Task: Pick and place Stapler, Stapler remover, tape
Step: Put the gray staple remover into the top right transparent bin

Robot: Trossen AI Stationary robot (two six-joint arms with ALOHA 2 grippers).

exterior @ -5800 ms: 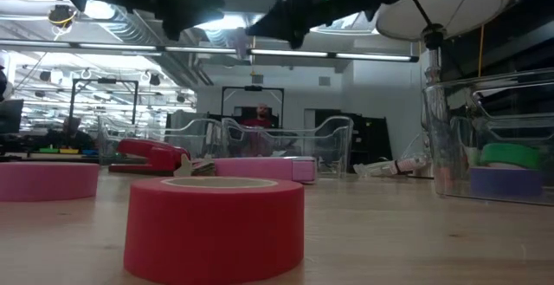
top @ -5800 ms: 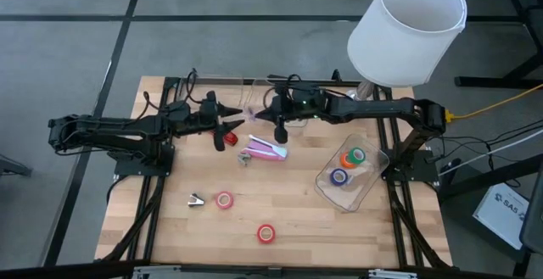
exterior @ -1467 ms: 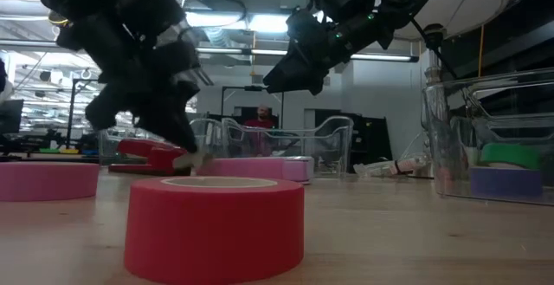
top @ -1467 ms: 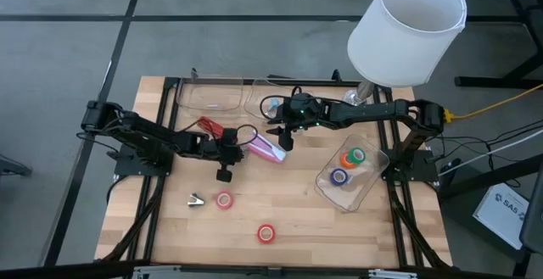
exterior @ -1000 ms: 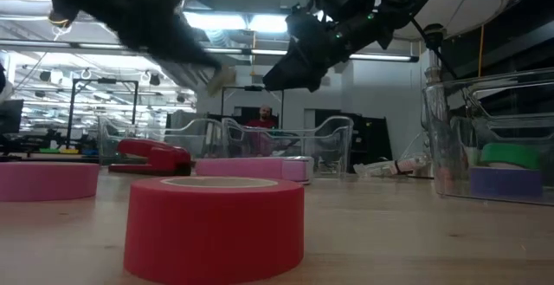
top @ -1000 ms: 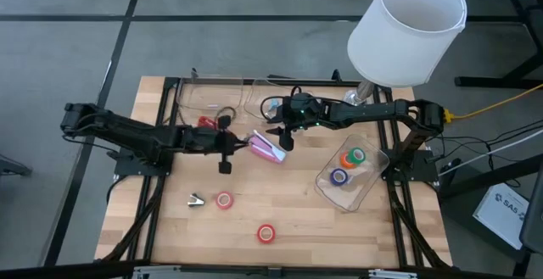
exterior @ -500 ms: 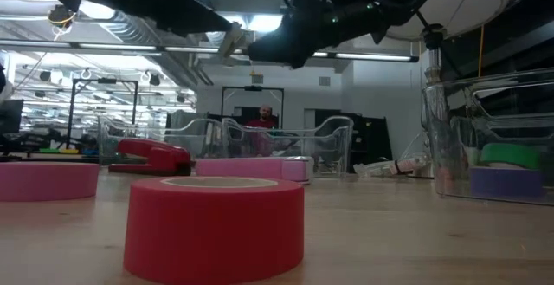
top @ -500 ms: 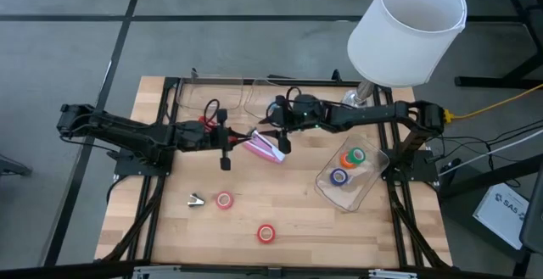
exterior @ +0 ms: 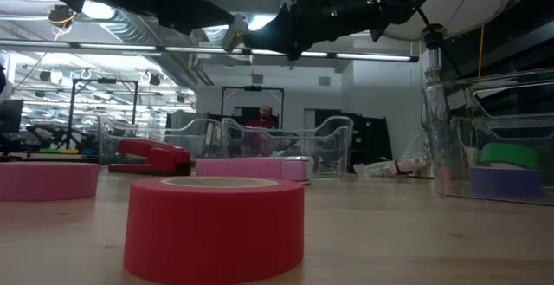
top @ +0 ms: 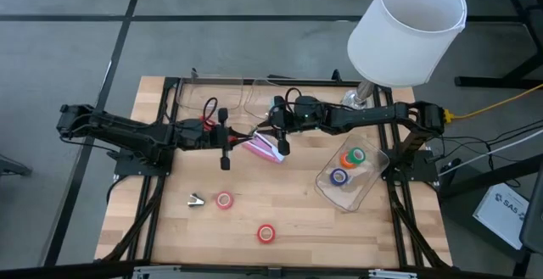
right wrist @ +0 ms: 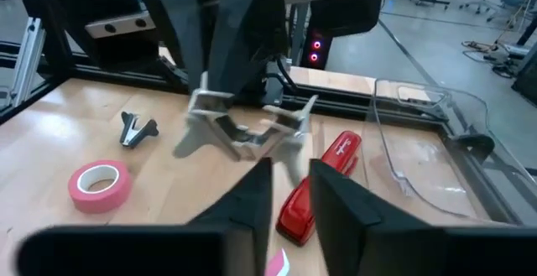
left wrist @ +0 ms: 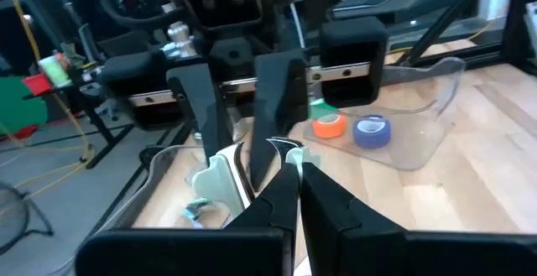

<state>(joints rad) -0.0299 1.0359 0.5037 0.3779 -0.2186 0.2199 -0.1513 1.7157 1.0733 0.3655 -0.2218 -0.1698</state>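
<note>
The Stapler remover (right wrist: 243,132), a small silvery claw-shaped piece with its prongs spread, hangs in the air above the middle of the table (top: 305,220), between the two arms. The left gripper (left wrist: 289,171) is clamped shut on it. A second ago this gripper was lower, close to the pink stapler (top: 265,148); it has since carried the piece up. The right gripper (right wrist: 289,175) has moved in to meet it and its jaws have narrowed to a small gap, set on either side of the piece; a firm pinch is not confirmed. This reads as a handover in progress, with release by the left arm pending. The red stapler (right wrist: 323,184) lies on the table beneath. A clear bin (top: 366,186) near the right arm holds rolls of tape (top: 339,176).
</note>
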